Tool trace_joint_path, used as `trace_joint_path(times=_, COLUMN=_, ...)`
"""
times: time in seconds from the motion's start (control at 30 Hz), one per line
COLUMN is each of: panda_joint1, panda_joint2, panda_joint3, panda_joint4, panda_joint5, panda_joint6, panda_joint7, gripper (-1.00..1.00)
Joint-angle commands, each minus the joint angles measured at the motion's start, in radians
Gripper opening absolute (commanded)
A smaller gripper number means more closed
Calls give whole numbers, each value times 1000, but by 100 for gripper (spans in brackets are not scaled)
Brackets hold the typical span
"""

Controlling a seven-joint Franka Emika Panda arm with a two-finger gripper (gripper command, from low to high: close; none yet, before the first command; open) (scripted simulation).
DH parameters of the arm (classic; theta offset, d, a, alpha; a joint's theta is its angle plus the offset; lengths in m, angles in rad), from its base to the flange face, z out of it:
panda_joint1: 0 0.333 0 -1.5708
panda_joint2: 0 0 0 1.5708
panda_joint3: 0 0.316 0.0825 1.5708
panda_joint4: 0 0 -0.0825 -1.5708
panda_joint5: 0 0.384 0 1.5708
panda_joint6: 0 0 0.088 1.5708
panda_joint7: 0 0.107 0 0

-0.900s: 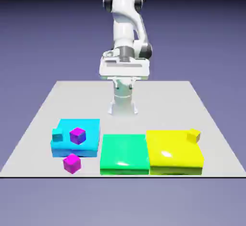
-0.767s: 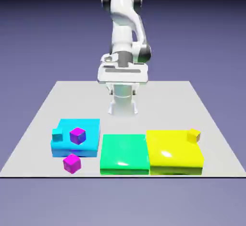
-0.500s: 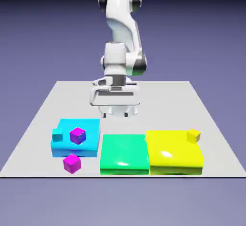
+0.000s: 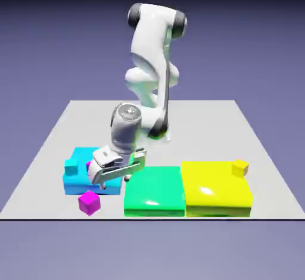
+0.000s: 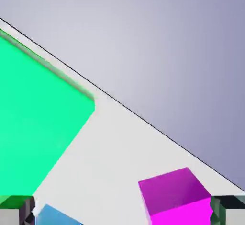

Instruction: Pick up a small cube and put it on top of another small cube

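Magenta cube point(image 4: 89, 202) loose on table point(image 4: 47, 148), just beside cyan block point(image 4: 74, 180), free to be taken. Gripper point(image 4: 113, 174) spread wide, empty, hanging above cyan block, presumably lining up

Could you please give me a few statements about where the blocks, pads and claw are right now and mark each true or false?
1. The small yellow cube sits on the yellow pad. True.
2. The claw is over the yellow pad. False: it hangs over the blue pad, near the edge of the green pad.
3. One magenta cube lies on the bare table in front of the blue pad. True.
4. The green pad has a cube on it. False: its top is bare.
5. The claw holds a cube. False: its fingers are open and hold nothing.
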Motion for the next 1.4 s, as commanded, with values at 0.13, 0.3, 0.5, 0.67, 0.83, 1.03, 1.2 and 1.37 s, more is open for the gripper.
trace_joint_path(times=0.13, panda_joint1=63, panda_joint2=181, panda_joint3=-103, panda_joint4=117, panda_joint5=-19, panda_joint6=-114, panda_joint7=-134, gripper=0)
trace_joint_path(times=0.3, panda_joint1=68, panda_joint2=297, panda_joint3=-134, panda_joint4=163, panda_joint5=-19, panda_joint6=-121, panda_joint7=-194, gripper=0)
trace_joint_path(times=0.5, panda_joint1=41, panda_joint2=337, panda_joint3=-117, panda_joint4=156, panda_joint5=-8, panda_joint6=-71, panda_joint7=-195, gripper=-100)
trace_joint_path(times=0.67, panda_joint1=60, panda_joint2=163, panda_joint3=-108, panda_joint4=184, panda_joint5=-15, panda_joint6=-228, panda_joint7=-173, gripper=-100)
trace_joint_path(times=0.83, panda_joint1=-39, panda_joint2=-9, panda_joint3=-35, panda_joint4=176, panda_joint5=-53, panda_joint6=-445, panda_joint7=16, gripper=-100)
trace_joint_path(times=1.03, panda_joint1=-149, panda_joint2=-179, panda_joint3=38, panda_joint4=158, panda_joint5=-107, panda_joint6=-691, panda_joint7=246, gripper=-100)
trace_joint_path(times=1.2, panda_joint1=-167, panda_joint2=-148, panda_joint3=34, panda_joint4=51, panda_joint5=-114, panda_joint6=-565, panda_joint7=264, gripper=-100)
trace_joint_path(times=1.37, panda_joint1=-161, panda_joint2=-158, panda_joint3=35, panda_joint4=89, panda_joint5=-113, panda_joint6=-612, panda_joint7=261, gripper=100)
